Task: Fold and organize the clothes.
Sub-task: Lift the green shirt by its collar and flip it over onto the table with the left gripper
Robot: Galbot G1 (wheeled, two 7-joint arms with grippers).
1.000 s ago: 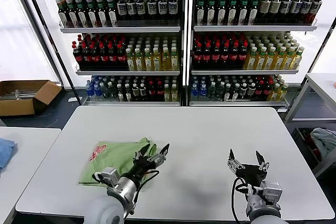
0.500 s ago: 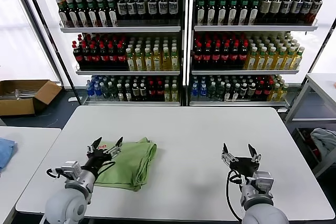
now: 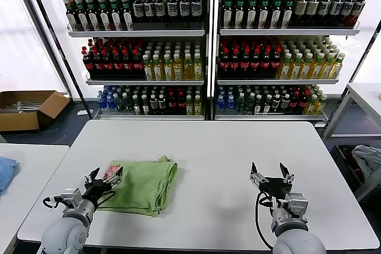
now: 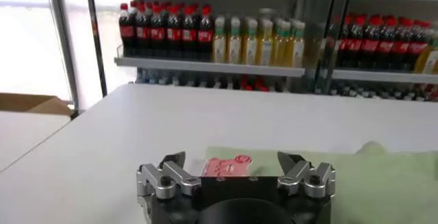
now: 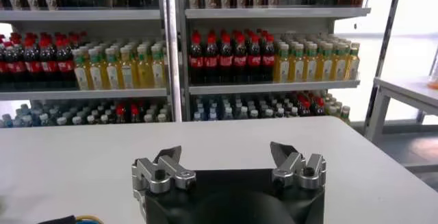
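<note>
1. While the polo shirt [image 3: 141,184] lies folded into a compact green bundle on the left half of the white tabletop [image 3: 238,147] in the head view, the folding looks largely done; tidying or a last fold would call for the left claw [image 3: 102,181] to reach right onto the cloth. That claw hangs spread wide and empty at the shirt's left edge, beside the red print. The right claw [image 3: 271,176], also wide and empty, waits well apart on the right.
2. Seen from the left wrist, the shirt [image 4: 383,177] lies just beyond the parted left claw [image 4: 233,167].
3. From the right wrist, the right claw [image 5: 226,160] gapes over bare tabletop; no shirt shows.
</note>
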